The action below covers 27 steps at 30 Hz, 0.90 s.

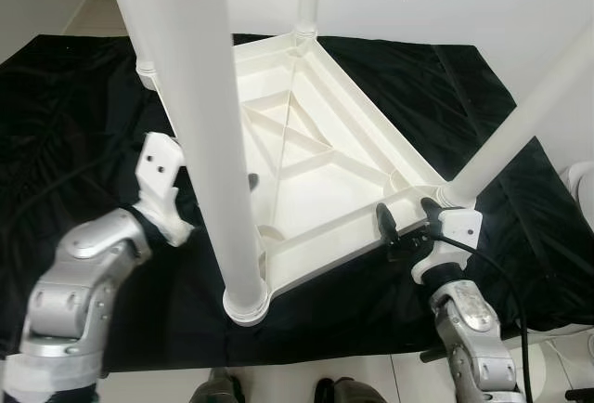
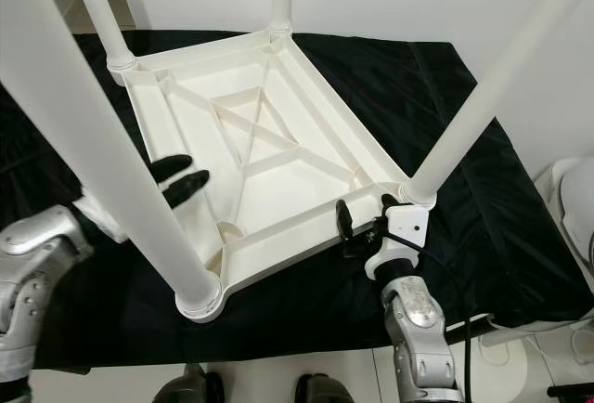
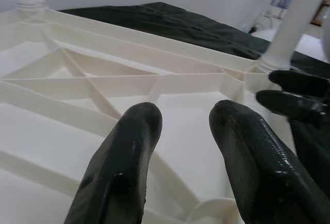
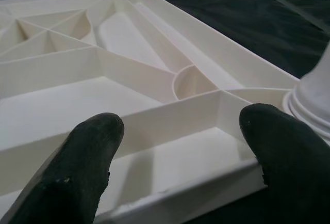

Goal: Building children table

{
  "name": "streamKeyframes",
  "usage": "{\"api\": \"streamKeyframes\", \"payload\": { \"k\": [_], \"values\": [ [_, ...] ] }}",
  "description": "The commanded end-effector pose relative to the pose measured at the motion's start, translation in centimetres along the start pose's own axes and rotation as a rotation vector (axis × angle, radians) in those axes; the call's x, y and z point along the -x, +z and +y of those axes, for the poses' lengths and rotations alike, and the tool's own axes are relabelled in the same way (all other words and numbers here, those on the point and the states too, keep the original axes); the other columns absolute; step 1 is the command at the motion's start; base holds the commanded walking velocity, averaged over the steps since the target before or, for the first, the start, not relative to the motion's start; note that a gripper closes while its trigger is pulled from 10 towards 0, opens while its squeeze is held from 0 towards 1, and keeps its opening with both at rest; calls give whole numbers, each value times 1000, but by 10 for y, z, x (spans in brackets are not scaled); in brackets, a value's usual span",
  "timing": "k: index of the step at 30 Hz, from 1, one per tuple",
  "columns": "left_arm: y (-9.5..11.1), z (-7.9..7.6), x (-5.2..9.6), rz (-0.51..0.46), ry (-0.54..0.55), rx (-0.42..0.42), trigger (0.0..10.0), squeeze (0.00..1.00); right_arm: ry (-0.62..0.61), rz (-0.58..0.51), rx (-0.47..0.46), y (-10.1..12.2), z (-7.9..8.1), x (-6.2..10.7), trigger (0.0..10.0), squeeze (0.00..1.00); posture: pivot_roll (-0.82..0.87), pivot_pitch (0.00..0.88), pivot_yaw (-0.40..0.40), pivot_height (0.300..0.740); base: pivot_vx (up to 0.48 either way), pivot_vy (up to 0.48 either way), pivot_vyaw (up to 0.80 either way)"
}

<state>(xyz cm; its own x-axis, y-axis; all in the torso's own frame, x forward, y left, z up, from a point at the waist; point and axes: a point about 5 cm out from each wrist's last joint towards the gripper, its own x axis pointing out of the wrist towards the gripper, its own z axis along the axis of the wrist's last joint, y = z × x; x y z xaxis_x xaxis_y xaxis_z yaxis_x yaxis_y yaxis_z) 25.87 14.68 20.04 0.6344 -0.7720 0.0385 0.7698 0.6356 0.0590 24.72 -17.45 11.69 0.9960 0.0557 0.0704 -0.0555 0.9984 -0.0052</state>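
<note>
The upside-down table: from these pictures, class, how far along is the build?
Done: the white table top lies underside up on the black cloth, a leg standing in each corner socket. In hand: the right gripper is open at the near rim, the left gripper open over the ribs. Left: turning it upright.

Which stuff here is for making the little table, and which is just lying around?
For the job: white tabletop, upside down; four white legs.

Just lying about: black cloth; cable; white object at the edge.
</note>
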Motion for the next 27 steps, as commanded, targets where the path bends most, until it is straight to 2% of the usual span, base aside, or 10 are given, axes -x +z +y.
{"api": "streamKeyframes", "payload": {
  "k": [1, 5, 10, 12, 13, 18, 21, 27],
  "values": [
    [-4, 7, 0, 14, 203, 19, 10000, 0, -51, 100, 7, -19, -3, 9, 10000, 0, -54, 126, 34, 740, 0, 0, 0],
    [-4, -2, -7, -7, 168, 31, 10000, 0, -126, 111, 28, -21, 0, 13, 10000, 0, -54, 129, 34, 740, 0, 0, 0],
    [-4, -4, -11, -11, 140, 52, 10000, 0, -166, 106, 36, -20, 0, 15, 10000, 0, -50, 132, 23, 740, 0, 0, 0],
    [-3, -10, -14, -10, 79, 38, 10000, 0, -180, 91, 40, -19, 1, 17, 10000, 0, -56, 135, 20, 740, 0, 0, 0],
    [-2, -15, -16, -11, 39, 29, 10000, 0, -202, 67, 22, -16, 1, 19, 10000, 0, -56, 135, 20, 740, 0, 0, 0],
    [-4, -23, -20, -9, -29, 11, 10000, 0, -263, 34, -39, -11, -4, 21, 10000, 0, -71, 138, 9, 740, 0, 0, 0],
    [-8, -36, -28, -19, -91, 40, 10000, 0, -351, 0, -129, -5, -10, 21, 10000, 0, -77, 139, 8, 740, 0, 0, 0],
    [-9, -46, -35, -42, -115, 76, 10000, 0, -429, 8, -166, -7, -14, 24, 10000, 0, -97, 137, 2, 740, 0, 0, 0]
  ]
}}
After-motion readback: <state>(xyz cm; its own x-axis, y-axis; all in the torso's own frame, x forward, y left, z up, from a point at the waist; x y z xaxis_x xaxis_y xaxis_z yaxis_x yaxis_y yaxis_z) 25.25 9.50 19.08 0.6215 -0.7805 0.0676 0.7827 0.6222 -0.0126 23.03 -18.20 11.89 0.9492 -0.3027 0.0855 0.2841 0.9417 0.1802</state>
